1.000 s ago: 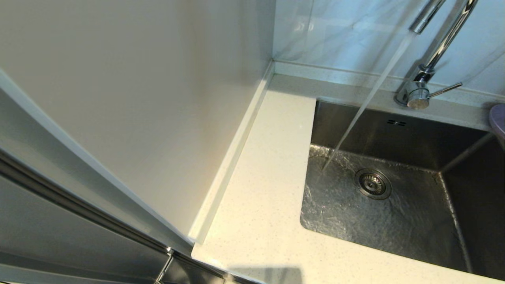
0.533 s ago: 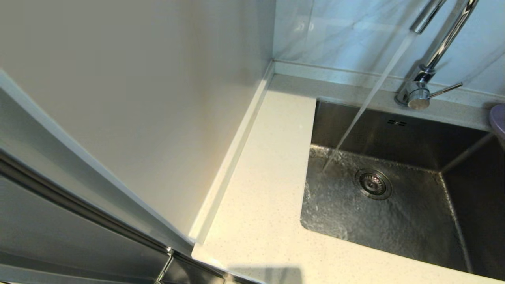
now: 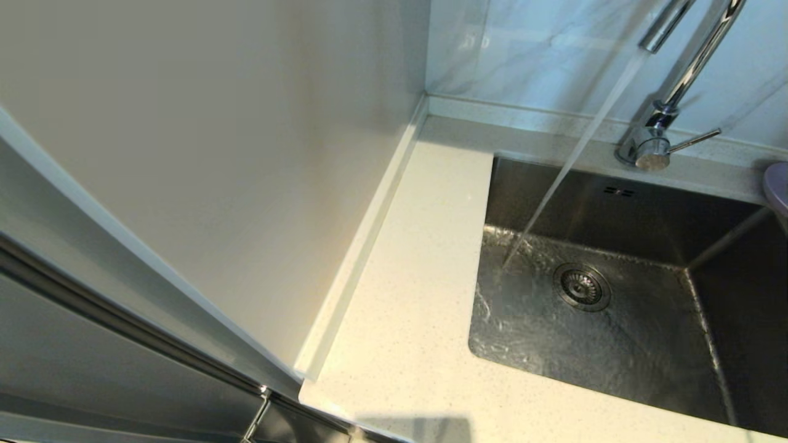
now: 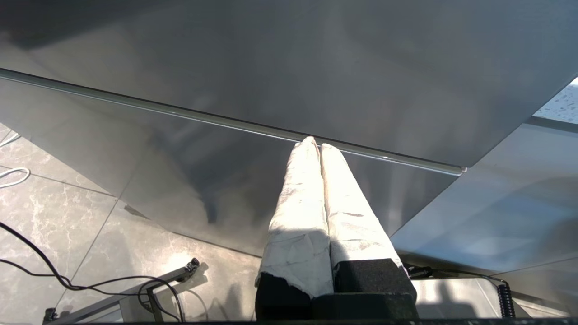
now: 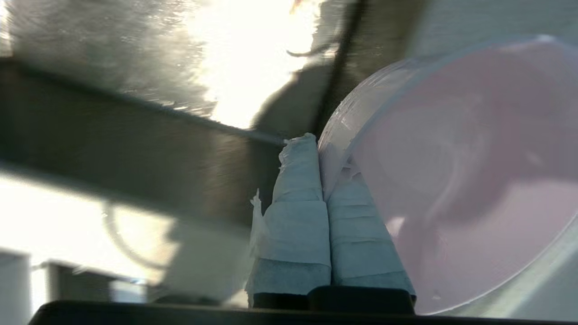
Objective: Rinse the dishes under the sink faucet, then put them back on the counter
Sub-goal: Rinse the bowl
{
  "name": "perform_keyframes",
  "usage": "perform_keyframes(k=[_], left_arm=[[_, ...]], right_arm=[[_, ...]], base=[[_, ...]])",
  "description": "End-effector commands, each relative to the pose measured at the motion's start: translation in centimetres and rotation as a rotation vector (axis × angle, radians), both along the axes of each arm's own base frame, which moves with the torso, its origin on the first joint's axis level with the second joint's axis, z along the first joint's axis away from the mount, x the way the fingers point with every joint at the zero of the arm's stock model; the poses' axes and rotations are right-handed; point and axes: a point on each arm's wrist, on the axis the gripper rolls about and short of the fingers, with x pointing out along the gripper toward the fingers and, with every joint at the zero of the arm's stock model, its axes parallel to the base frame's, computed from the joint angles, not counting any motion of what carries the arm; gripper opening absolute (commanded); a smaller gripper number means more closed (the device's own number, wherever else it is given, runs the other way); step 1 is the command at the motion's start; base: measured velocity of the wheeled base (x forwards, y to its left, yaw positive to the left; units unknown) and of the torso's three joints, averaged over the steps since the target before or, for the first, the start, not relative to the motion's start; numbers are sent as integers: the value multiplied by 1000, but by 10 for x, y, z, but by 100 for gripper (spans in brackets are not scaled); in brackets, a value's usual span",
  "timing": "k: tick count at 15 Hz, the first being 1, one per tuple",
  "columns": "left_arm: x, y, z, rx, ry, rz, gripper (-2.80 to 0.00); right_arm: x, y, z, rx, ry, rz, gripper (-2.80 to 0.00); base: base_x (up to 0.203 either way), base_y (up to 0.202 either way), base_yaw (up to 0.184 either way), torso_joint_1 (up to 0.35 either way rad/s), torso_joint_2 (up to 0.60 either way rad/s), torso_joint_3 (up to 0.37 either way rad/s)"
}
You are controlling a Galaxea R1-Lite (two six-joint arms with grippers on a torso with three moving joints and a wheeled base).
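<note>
Taking the sink (image 3: 615, 344) as the landmark: far to its left stands a plain cream panel (image 3: 215, 154), and below that panel, down by the grey cabinet front (image 4: 226, 90) and over the tiled floor (image 4: 54, 216), the left gripper (image 4: 314, 143) hangs with its two wrapped fingers pressed together, holding nothing. Directly left of the sink runs the speckled counter (image 3: 406, 295). Inside the sink, a stream of water (image 3: 572, 160) falls slanted from the faucet (image 3: 652, 144), which stands on the ledge behind the basin, and it lands just left of the round drain (image 3: 582, 287). At the sink's right edge a lilac plate (image 3: 777, 184) just shows in the head view. The right gripper (image 5: 316, 144) has its fingers clamped on the rim of this plate, holding it tilted above the steel basin.
</note>
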Motion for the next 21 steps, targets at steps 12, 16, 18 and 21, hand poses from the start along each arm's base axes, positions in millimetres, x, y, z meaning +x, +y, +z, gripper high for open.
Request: perform_keyframes(k=[12, 16, 18, 21], left_arm=[[0, 0, 0, -2, 0, 1, -280], [0, 0, 0, -2, 0, 1, -280], [0, 0, 0, 0, 0, 1, -280], [0, 0, 0, 0, 0, 1, -280]], right_arm=[[-34, 46, 24, -3, 43, -6, -280], [-36, 48, 26, -14, 39, -4, -280], [-33, 52, 27, -9, 29, 28, -280], [-23, 57, 25, -9, -43, 213, -280]], base=[[0, 0, 0, 0, 0, 0], [0, 0, 0, 0, 0, 0], [0, 0, 0, 0, 0, 0], [0, 0, 0, 0, 0, 0]])
